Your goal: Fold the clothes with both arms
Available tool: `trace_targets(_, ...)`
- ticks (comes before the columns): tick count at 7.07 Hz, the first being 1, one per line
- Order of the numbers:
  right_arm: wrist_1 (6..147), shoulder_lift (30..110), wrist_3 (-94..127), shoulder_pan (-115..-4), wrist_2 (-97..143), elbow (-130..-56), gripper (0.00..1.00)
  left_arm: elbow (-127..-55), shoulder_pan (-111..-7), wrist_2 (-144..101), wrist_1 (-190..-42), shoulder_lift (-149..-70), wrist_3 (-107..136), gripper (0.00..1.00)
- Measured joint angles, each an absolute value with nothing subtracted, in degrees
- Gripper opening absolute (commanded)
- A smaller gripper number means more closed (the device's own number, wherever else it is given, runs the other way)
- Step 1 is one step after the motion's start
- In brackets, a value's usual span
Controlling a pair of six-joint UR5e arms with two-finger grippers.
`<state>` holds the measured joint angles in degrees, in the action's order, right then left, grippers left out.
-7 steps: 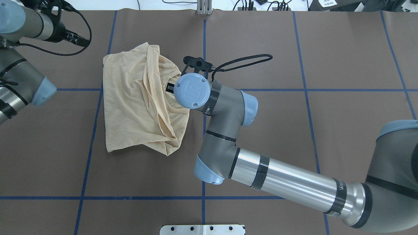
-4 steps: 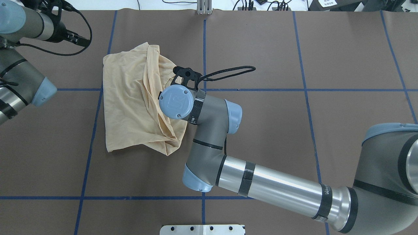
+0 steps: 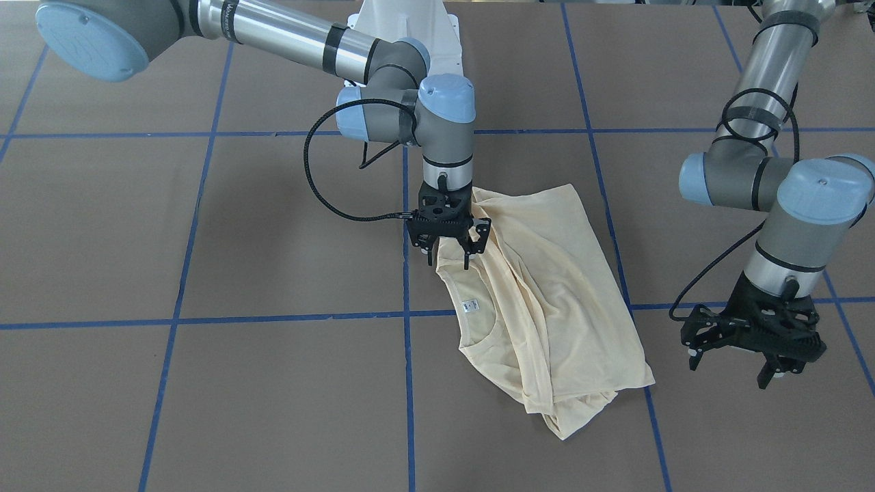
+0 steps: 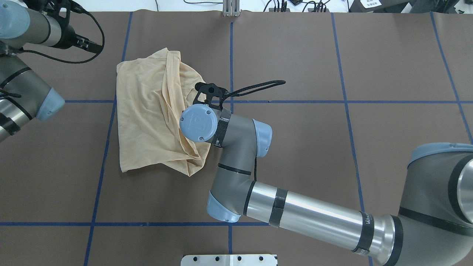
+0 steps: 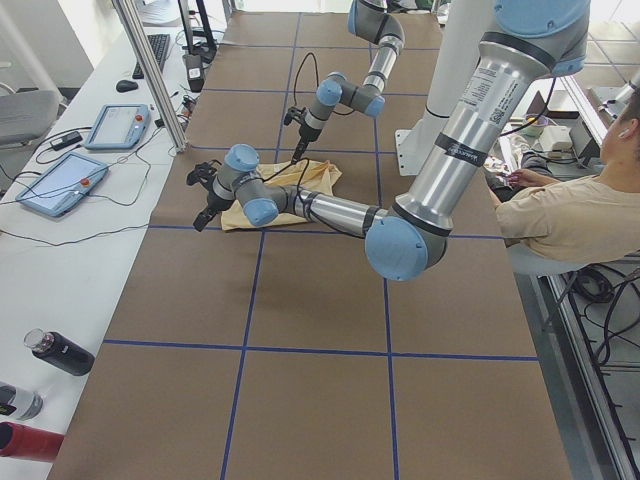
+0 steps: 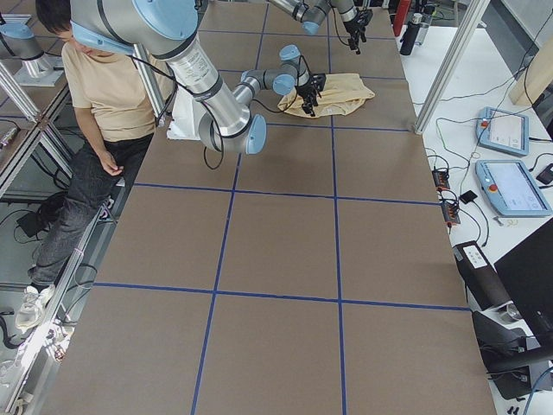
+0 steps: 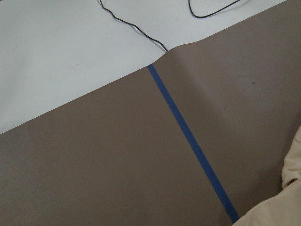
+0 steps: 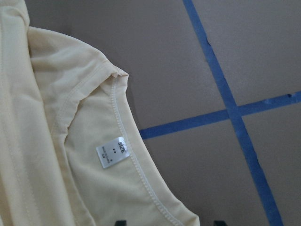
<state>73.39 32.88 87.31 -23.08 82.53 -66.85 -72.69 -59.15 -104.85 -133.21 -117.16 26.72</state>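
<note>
Right gripper (image 3: pixel 450 254) spread wide over T-shirt (image 3: pixel 560 287) shoulder beside collar; next: lower, pinch edge. Left gripper (image 3: pixel 745 359) agape, hangs aside.

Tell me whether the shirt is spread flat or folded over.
Folded over, but loosely: the shirt lies doubled on itself with long ridges down its middle, one end bunched, and the label showing inside the collar.

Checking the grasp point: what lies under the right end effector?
An edge of the cream shirt by its collar, the neck label nearby, on the table cover. Whether the right end effector touches cloth is hidden.
</note>
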Motion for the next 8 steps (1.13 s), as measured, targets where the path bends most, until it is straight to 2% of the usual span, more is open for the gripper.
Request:
trace_targets(1,73.39,32.87,86.74,-23.05,82.39,-66.45,0.5,-72.66,-59.15,-104.85,-133.23,-117.16,26.75,1.0)
trace_targets(2,73.39,32.79,86.46,-23.03,82.29,-66.17,0.24,-72.62,-59.15,-104.85,-133.22,-117.16,26.74,1.0)
trace_targets(4,73.35,32.65,86.29,-22.93,82.19,-66.03,0.16,-72.54,-59.08,-104.85,-133.16,-117.1,26.72,1.0)
trace_targets(5,73.37,32.62,86.29,-22.84,82.18,-66.01,0.03,-72.53,-59.03,-104.85,-133.16,-117.08,26.72,1.0)
trace_targets(8,73.56,32.74,86.05,-22.69,82.23,-66.4,0.0,-72.47,-58.98,-104.85,-133.19,-117.08,26.72,1.0)
